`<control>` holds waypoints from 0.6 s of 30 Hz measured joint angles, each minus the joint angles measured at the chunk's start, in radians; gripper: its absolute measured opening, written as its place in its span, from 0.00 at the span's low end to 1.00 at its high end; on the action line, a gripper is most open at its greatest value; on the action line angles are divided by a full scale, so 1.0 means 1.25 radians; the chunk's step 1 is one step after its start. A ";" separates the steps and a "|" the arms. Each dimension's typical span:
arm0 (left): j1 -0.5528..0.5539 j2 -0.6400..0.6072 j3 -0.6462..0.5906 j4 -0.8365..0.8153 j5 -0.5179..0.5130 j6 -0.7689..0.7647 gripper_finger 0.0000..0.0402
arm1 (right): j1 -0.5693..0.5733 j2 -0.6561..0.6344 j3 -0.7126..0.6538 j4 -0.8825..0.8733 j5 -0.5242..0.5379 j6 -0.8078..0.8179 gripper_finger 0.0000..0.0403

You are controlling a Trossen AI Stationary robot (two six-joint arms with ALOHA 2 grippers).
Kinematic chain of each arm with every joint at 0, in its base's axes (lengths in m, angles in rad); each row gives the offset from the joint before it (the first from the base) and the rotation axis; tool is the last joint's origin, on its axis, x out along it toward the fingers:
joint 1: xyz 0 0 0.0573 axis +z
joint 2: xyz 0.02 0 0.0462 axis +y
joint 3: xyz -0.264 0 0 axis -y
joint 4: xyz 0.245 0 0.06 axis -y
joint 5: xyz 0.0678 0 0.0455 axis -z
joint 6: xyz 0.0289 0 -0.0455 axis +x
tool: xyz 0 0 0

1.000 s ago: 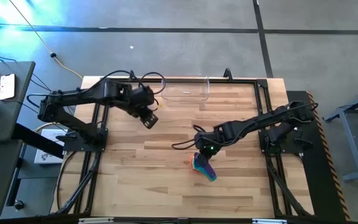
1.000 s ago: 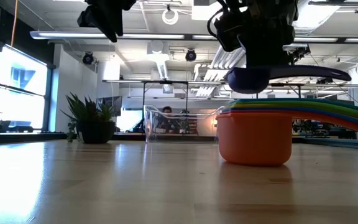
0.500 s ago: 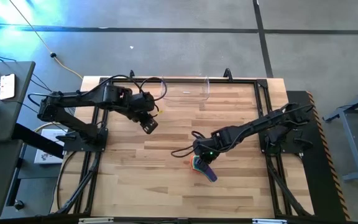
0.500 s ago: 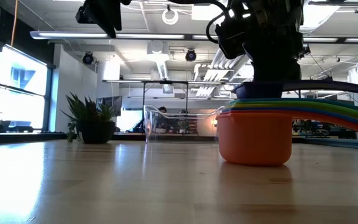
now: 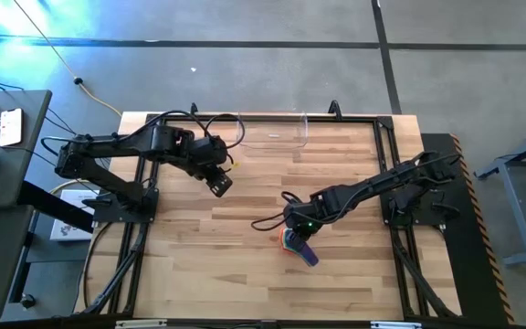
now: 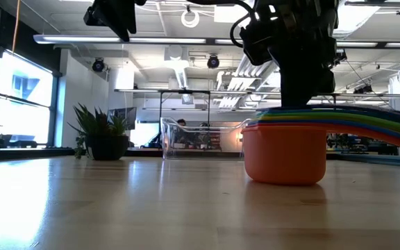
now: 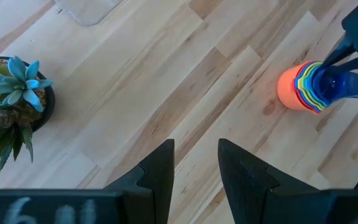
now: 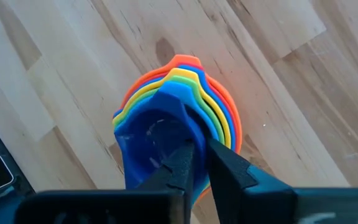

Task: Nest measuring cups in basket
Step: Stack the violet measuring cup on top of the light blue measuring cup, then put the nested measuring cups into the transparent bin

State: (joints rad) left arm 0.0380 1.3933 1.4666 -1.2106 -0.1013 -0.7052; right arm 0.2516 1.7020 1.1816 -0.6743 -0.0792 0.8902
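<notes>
The measuring cups stand nested in one stack (image 5: 301, 249) on the table right of centre, orange cup lowest (image 6: 283, 156), with their handles fanned to one side. The top cup is dark blue-purple (image 8: 151, 134). My right gripper (image 8: 199, 163) comes down on the stack from above and is shut on that top cup. My left gripper (image 5: 219, 183) hovers open high above the table's left-centre, touching nothing. The clear basket (image 5: 268, 135) sits at the far edge with nothing visible in it. My right gripper pinches the top blue-purple cup by its wall (image 8: 191, 140), one finger (image 8: 176, 168) over the cup's inside and the other (image 8: 229, 167) outside it. The fingers point down from above. The cup sits upright inside the stack, which rests on the table.
A small potted plant (image 7: 11, 93) stands on the table's left part, near the far edge. Black frame rails run along the table's sides. Bare wood lies between the stack and the basket (image 6: 200, 142).
My right gripper has moved down with the blue-purple cup. The cup hung clear above the stack a second ago and is now seated in it as the top cup, its handle lying over the others. My left gripper has shifted slightly toward the near edge.
</notes>
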 joint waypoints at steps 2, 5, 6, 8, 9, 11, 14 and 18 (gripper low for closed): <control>0.000 0.000 0.000 0.000 0.000 0.000 0.28 | 0.000 0.000 0.000 0.001 0.000 0.000 0.12; 0.000 0.000 0.000 0.000 0.000 0.000 0.28 | 0.000 0.000 0.000 0.001 0.003 -0.006 0.15; 0.000 0.000 0.000 0.000 0.000 0.000 0.28 | 0.000 0.000 0.000 0.001 0.003 -0.006 0.16; 0.000 0.000 0.000 0.000 0.000 0.000 0.28 | -0.003 -0.002 0.000 0.000 0.003 -0.006 0.17; 0.000 0.000 0.000 0.000 0.000 0.000 0.28 | -0.005 -0.005 0.000 0.000 0.003 -0.006 0.17; 0.000 0.000 0.000 0.000 0.000 0.000 0.28 | -0.011 -0.016 0.000 -0.001 -0.001 -0.006 0.17; 0.000 0.000 0.000 0.001 0.000 0.000 0.28 | -0.020 -0.038 0.002 -0.002 0.000 -0.006 0.17; 0.000 0.000 0.000 0.001 0.000 0.000 0.28 | -0.029 -0.062 0.002 -0.018 0.000 -0.006 0.17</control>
State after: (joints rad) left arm 0.0380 1.3933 1.4666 -1.2097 -0.1009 -0.7052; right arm 0.2155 1.6246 1.1835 -0.6966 -0.0787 0.8823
